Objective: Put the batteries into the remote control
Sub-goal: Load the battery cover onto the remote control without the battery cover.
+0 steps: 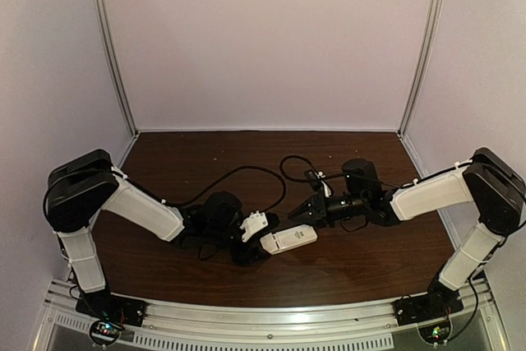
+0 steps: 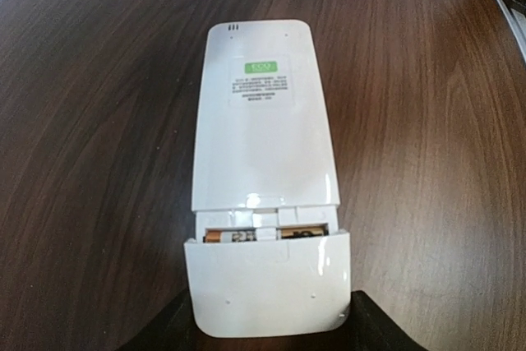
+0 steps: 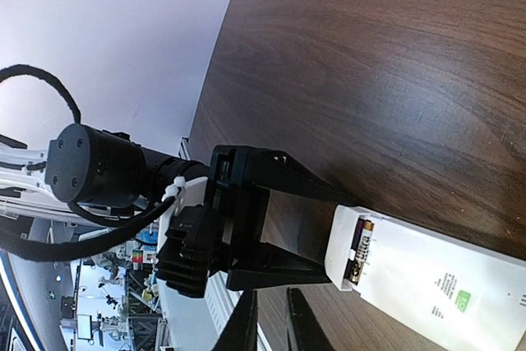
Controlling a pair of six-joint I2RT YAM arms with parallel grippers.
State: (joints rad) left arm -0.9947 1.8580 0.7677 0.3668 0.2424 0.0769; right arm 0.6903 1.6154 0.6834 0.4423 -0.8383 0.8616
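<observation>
The remote control [image 1: 289, 238] lies back side up on the table, at the middle. My left gripper [image 1: 256, 246] is closing on its near end. In the left wrist view the remote [image 2: 263, 145] points away, and my left gripper [image 2: 267, 330] is closing on the end that carries the white battery cover [image 2: 267, 285]. The cover sits partly slid on. Two batteries [image 2: 267, 236] show in the gap, lying in the compartment. My right gripper [image 1: 297, 216] hovers just beyond the remote's far side, empty, its jaws almost together. In the right wrist view the batteries [image 3: 359, 248] show beside my left gripper.
Black cables [image 1: 246, 174] loop on the dark wooden table [image 1: 205, 154] behind both grippers. Pale enclosure walls with metal posts [image 1: 111, 47] stand on three sides. A metal rail [image 1: 263, 322] runs along the near edge.
</observation>
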